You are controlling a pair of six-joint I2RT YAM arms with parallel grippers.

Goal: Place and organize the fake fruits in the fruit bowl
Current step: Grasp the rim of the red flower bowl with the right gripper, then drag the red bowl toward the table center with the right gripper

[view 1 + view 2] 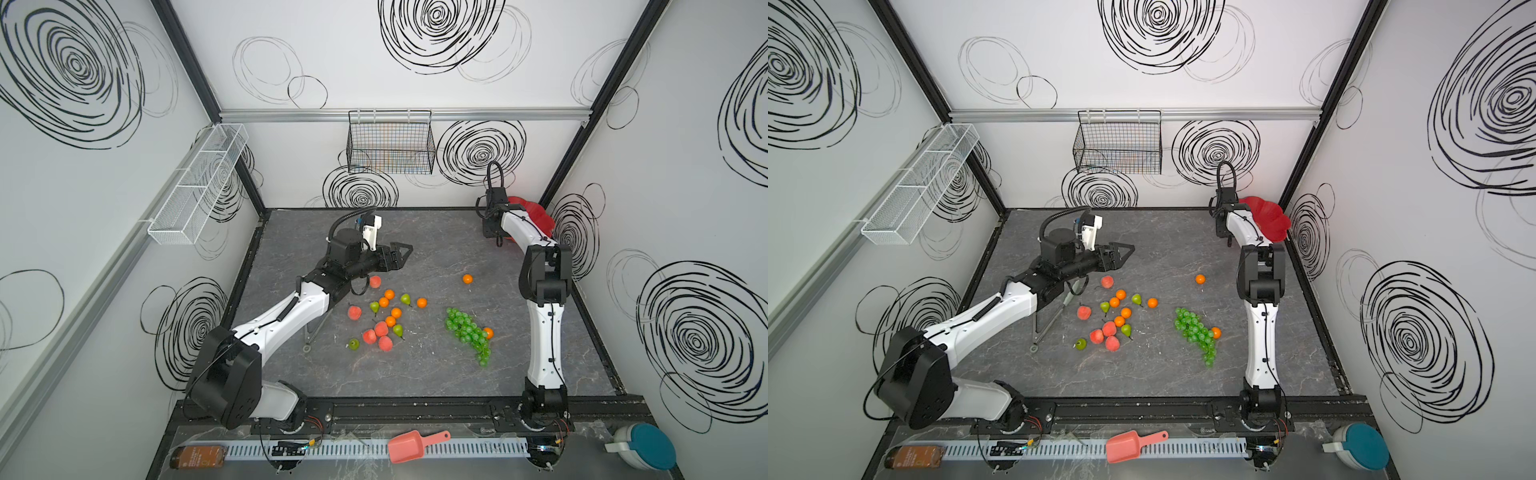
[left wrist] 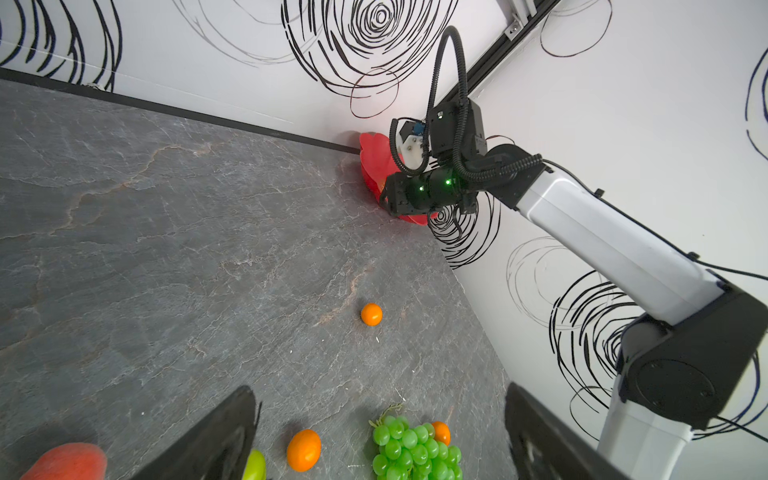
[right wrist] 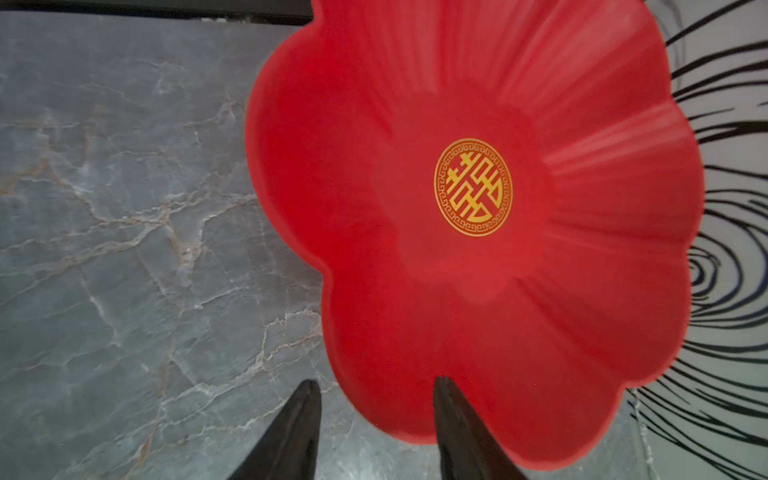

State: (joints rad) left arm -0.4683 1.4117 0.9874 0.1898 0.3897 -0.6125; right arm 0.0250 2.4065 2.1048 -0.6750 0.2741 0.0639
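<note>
The red flower-shaped fruit bowl (image 3: 457,291) with a gold centre mark lies empty in the back right corner (image 1: 536,216) (image 1: 1266,220). My right gripper (image 3: 377,380) is open at its near rim, one finger over the bowl and one over the table. Fake fruits lie loose mid-table: several oranges (image 1: 468,279), peaches (image 1: 375,281), pears (image 1: 405,299) and a green grape bunch (image 1: 467,332) (image 2: 415,449). My left gripper (image 1: 405,257) (image 2: 380,386) hovers open and empty behind the fruit cluster.
A thin metal tool (image 1: 313,332) lies under the left arm. A black wire basket (image 1: 390,145) and a white mesh shelf (image 1: 199,183) hang on the walls. A pink scoop (image 1: 415,446), a brown bottle (image 1: 197,457) and a teal-lidded container (image 1: 644,451) sit on the front ledge.
</note>
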